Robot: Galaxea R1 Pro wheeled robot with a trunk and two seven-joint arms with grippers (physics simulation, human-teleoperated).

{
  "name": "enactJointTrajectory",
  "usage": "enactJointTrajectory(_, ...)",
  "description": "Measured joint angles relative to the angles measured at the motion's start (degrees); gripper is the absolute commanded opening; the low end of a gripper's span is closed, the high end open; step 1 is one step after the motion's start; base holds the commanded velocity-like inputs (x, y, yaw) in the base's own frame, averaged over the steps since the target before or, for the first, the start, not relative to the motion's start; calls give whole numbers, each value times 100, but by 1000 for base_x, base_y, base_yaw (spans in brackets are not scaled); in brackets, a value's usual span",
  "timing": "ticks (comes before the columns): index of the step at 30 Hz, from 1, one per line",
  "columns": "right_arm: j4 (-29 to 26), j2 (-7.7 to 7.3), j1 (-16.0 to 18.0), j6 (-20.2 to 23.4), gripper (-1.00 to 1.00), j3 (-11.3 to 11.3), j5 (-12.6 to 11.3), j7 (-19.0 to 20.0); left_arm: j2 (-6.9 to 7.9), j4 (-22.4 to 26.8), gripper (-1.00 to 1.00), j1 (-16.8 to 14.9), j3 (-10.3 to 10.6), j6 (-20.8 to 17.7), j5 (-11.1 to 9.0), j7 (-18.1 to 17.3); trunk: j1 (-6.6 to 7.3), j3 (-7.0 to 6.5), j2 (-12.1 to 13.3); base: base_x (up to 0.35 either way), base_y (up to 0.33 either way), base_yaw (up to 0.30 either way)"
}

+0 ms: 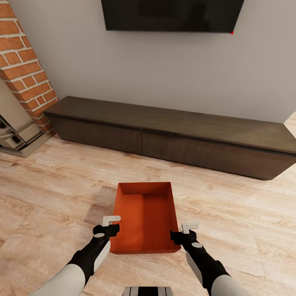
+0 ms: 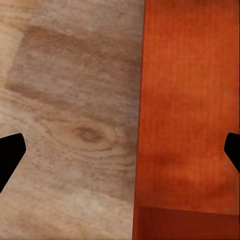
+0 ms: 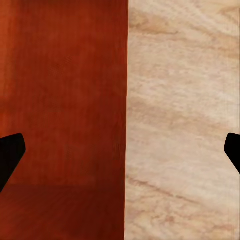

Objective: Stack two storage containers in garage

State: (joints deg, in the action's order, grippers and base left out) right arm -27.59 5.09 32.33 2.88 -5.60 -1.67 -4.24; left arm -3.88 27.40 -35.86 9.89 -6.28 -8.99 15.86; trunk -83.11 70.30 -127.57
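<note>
Container [image 1: 144, 216] sits on the living room's wood floor [image 1: 49, 193], stiff, smooth-walled, probably light — grip both long walls. Left end effector [image 1: 110, 224] and right end effector [image 1: 185, 230] straddle those walls, spread wide.

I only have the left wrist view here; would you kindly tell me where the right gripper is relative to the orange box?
Observer: The right gripper is at the box's right wall, near its close end, mirroring the left gripper.
Operator: Thank you. Is the right one open?
Observer: Yes; in the right wrist view its fingertips stand wide apart, with the wall's edge between them.
Operator: And what lies beyond the box?
Observer: A long dark bench against the wall, under a TV.
</note>
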Motion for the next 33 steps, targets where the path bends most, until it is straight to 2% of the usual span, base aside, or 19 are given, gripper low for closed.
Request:
enactJointTrajectory(2, 0, 3, 0, 2, 100, 2, 1, -3, 2, 0, 100, 1, -5, 3, 0, 4, -44, 36, -80, 0, 0, 0)
enactJointTrajectory(27, 0, -20, 0, -1, 100, 25, 1, -7, 0, -17, 100, 1, -17, -4, -8, 8, -44, 36, -82, 0, 0, 0)
enactJointTrajectory(33, 0, -25, 0, -1, 100, 37, -3, -6, -4, -33, 100, 1, -18, -4, -9, 8, -176, 144, -321, 0, 0, 0)
